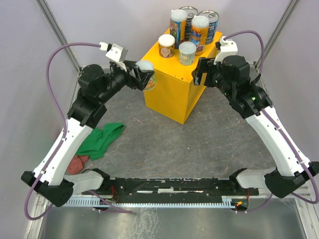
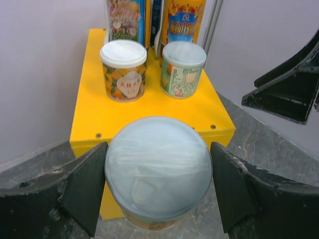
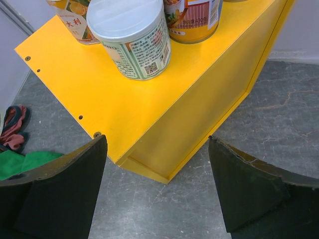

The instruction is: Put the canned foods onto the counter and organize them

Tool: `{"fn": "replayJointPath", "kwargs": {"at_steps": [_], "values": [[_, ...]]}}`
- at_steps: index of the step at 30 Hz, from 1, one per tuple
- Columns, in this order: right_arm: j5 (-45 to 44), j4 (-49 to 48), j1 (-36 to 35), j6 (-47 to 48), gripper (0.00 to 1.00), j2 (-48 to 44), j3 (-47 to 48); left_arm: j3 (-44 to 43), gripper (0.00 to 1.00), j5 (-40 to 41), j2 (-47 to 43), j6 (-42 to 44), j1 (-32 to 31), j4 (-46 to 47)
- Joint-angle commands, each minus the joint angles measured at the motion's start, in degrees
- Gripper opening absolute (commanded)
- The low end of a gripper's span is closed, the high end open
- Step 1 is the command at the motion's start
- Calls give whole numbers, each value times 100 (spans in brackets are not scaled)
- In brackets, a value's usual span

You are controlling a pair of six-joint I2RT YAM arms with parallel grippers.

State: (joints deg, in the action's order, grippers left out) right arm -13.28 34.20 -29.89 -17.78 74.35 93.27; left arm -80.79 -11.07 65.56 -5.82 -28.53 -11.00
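The counter [image 1: 169,94] is a tall yellow box at the back centre. On its top stand two wide blue-labelled cans [image 1: 212,21], two tall slim cans [image 1: 178,25] and two small pale-lidded cans [image 1: 166,46]. My left gripper [image 1: 146,74] is shut on a third small pale-lidded can [image 2: 158,167]. It holds that can upright in the air just off the counter's left front edge, its lid about level with the top. My right gripper [image 3: 157,141] hangs open and empty by the counter's right corner [image 3: 139,109], beside a small can [image 3: 132,37].
A green cloth [image 1: 104,139] and a reddish cloth [image 1: 77,163] lie on the grey stone-patterned floor at the left, under my left arm. Pale walls close in the back and sides. The black base rail [image 1: 164,188] runs along the near edge.
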Motion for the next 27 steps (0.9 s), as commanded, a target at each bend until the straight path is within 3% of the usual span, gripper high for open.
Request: {"fn": "replayJointPath", "kwargs": {"at_steps": [1, 12, 27], "values": [[-118, -293, -10, -50, 89, -118, 138, -999, 3, -30, 360, 595, -203, 437], [-96, -448, -9, -128, 90, -85, 217, -2436, 3, 480, 1591, 1129, -653, 175], [-114, -519, -9, -87, 90, -96, 246, -2754, 3, 734, 2379, 1319, -856, 614]]}}
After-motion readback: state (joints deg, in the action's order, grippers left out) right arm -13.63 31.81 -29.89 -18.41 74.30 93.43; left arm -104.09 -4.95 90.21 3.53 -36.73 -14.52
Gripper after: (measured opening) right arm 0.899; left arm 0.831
